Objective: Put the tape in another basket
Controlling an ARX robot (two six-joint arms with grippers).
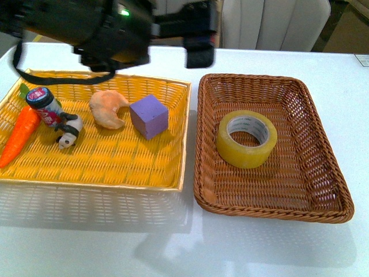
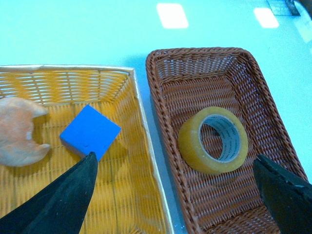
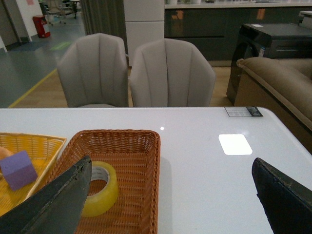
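The tape [image 1: 245, 153], a yellowish roll with a white printed core, lies flat in the middle of the dark brown wicker basket [image 1: 271, 210]. It also shows in the left wrist view [image 2: 192, 146] and the right wrist view [image 3: 105, 195]. My left gripper [image 2: 173, 157] is open and empty, held high over the gap between the two baskets, with the tape below between its fingers. My left arm [image 1: 115, 29] is a dark blur across the top of the front view. My right gripper [image 3: 170, 160] is open and empty, held back on the near side, facing across the table.
A bright yellow basket [image 1: 92, 182] stands left of the brown one and holds a carrot [image 1: 20, 135], a small bottle [image 1: 46, 107], a panda toy [image 1: 69, 133], a croissant [image 1: 108, 108] and a purple cube [image 1: 149, 115]. Chairs [image 3: 168, 73] stand behind the white table.
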